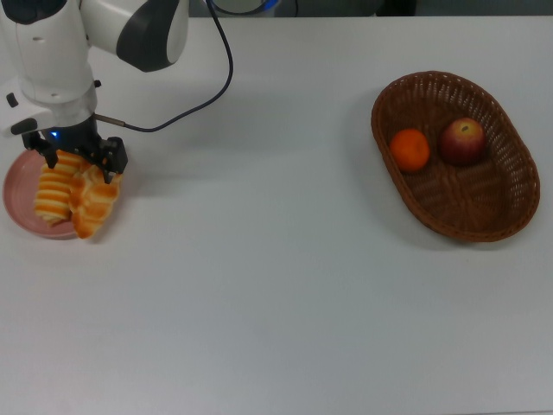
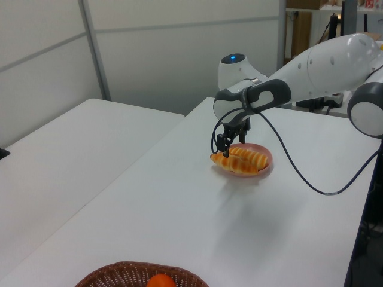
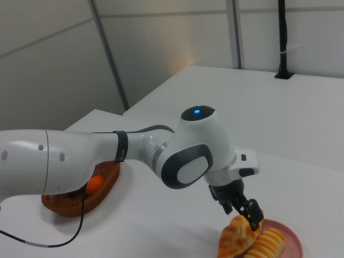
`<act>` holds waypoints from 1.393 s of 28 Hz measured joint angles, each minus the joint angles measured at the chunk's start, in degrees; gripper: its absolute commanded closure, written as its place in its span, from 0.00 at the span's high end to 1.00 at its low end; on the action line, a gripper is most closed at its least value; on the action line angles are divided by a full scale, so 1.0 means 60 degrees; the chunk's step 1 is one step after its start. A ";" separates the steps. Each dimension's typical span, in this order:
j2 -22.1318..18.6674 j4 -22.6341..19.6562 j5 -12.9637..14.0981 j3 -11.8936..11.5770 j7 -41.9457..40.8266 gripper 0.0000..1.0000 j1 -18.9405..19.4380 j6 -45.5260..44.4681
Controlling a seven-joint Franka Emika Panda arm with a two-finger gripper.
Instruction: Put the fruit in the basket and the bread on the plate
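Note:
The pink plate [image 1: 15,201] lies at the top view's left edge. Both breads rest on it: the pale striped roll [image 1: 54,192] and the knobbly brown roll [image 1: 93,203], which overhangs the plate's rim toward the top view's right. My gripper [image 1: 78,161] hovers just above their upper ends, open, holding nothing. In the left view one fingertip still overlaps the knobbly roll [image 2: 232,165]. The wicker basket [image 1: 484,212] at the top view's right holds the dark red apple [image 1: 462,141] and the orange mandarin [image 1: 409,150].
A black cable [image 1: 203,99] runs from the gripper across the table toward the arm's base. White table surface lies between plate and basket. In the right view the basket [image 3: 67,207] sits behind the arm [image 3: 199,150], and a wall stands beyond the table.

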 measured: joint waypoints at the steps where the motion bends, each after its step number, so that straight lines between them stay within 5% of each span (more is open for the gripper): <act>1: -0.0024 0.0000 0.0000 0.0000 0.0000 1.00 0.0000 0.0000; 9: -0.0598 0.0096 0.0000 0.0092 -0.0164 1.00 0.0129 -0.0870; 21: -0.2497 0.0402 -0.0004 0.0403 -0.0391 1.00 0.1573 -0.4866; 27: -0.2727 0.0667 -0.0449 0.1406 0.0299 1.00 0.1461 -0.5467; 33: -0.3080 0.0893 -0.0627 0.2919 0.0630 1.00 0.0416 -0.5658; 39: -0.3714 0.0988 -0.0640 0.3532 0.0631 1.00 -0.0473 -0.6239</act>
